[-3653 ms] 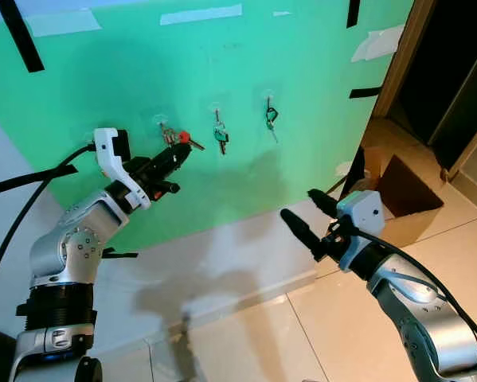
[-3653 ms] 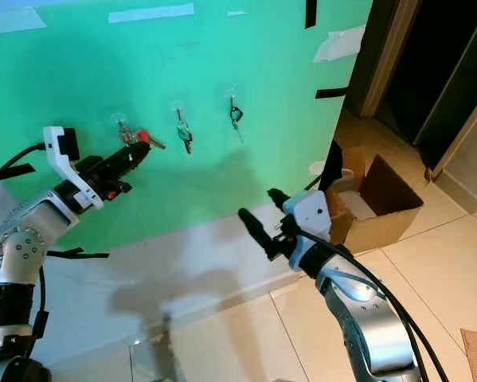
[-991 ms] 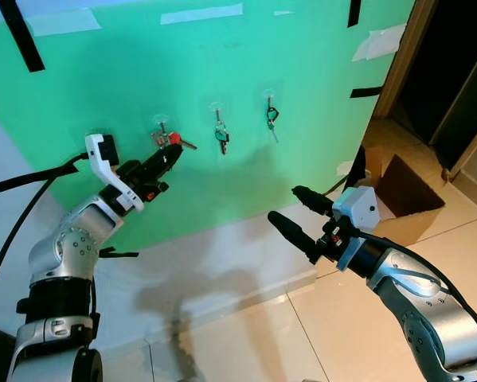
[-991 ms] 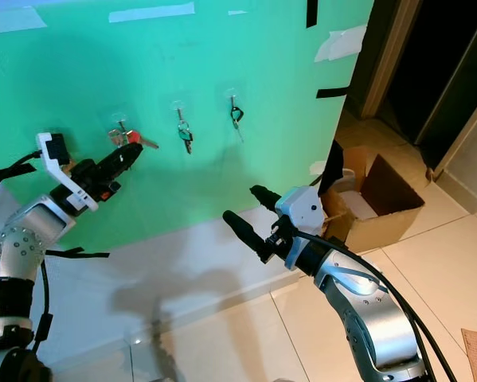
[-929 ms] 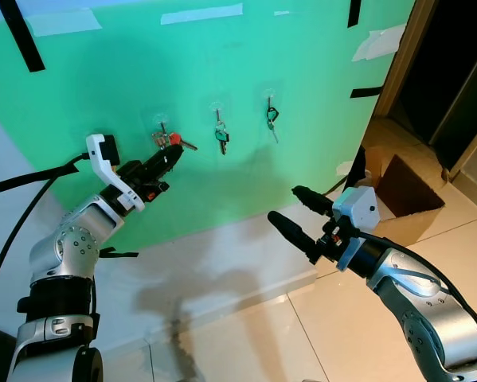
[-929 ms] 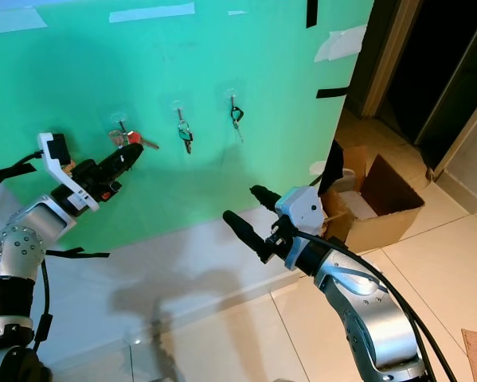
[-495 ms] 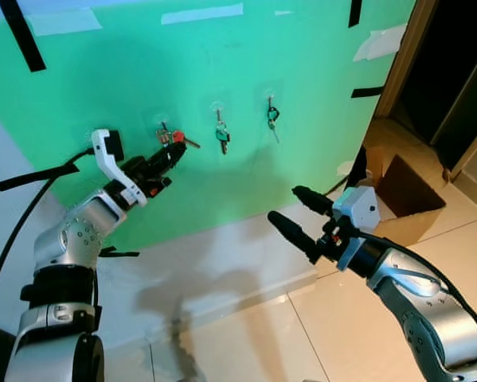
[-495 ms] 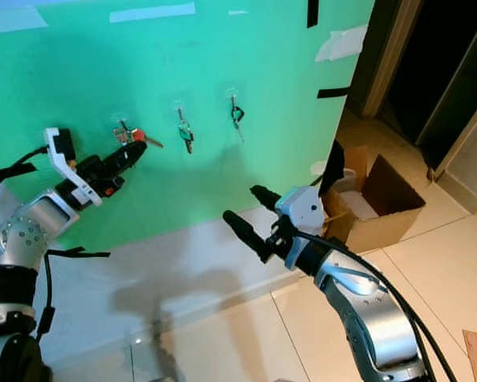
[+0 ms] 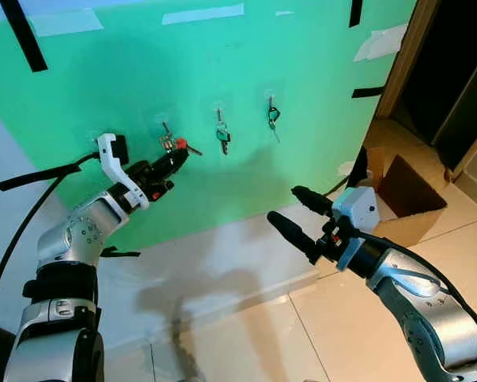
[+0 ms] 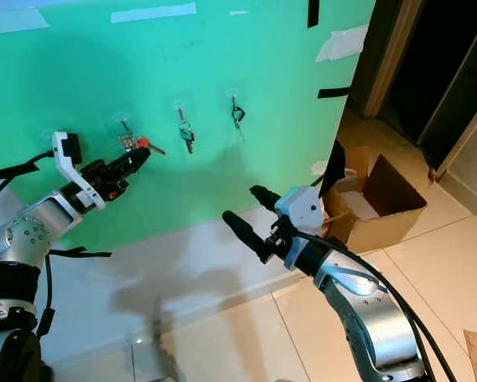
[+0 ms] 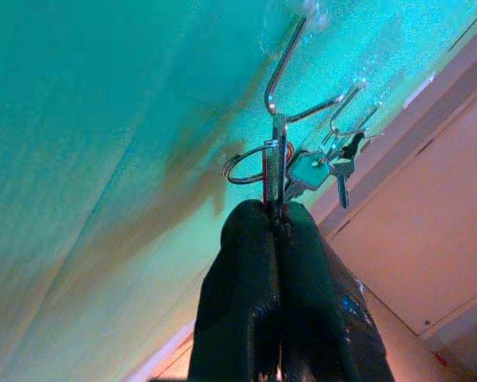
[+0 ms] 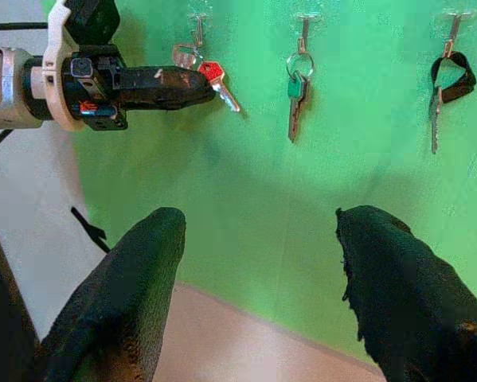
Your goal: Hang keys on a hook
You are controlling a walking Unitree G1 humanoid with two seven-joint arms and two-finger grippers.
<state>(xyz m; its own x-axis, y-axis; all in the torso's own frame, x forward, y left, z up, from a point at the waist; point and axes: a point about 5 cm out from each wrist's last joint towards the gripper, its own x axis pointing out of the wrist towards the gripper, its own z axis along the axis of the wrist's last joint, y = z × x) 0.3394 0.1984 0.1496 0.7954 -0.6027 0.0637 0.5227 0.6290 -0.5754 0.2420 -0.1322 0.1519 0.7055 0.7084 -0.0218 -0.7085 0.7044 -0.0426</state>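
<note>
— Looking down from my head, what do you make out?

— My left gripper (image 9: 177,157) is raised to the green wall (image 9: 222,72), its fingers pinched together on the red-headed keys (image 9: 177,146). That bunch sits right at the leftmost hook (image 9: 166,127). Two more hooks run along to the right: the middle hook (image 9: 219,111) carries a green-headed key (image 9: 221,138), the far hook (image 9: 271,103) a dark key with a black loop (image 9: 272,116). My right gripper (image 9: 295,213) hovers well away from the wall, fingers spread wide and holding nothing. An open cardboard box (image 9: 401,191) stands on the tiled floor (image 9: 246,334) by the doorway.

— And your left wrist camera?

— My two black fingers (image 11: 246,294) are pressed tight on a key shaft, and the ring (image 11: 254,163) lies against the wire hook (image 11: 282,76). I cannot tell whether the ring is truly over the hook. The other bunches show farther along the wall.

— The right wrist?

— My fingers (image 12: 134,294) stand far apart, bare. Beyond them I see my left gripper (image 12: 197,86) with the red key (image 12: 216,76) at its hook, then the green key (image 12: 295,95) and the black-looped one (image 12: 449,76).
</note>
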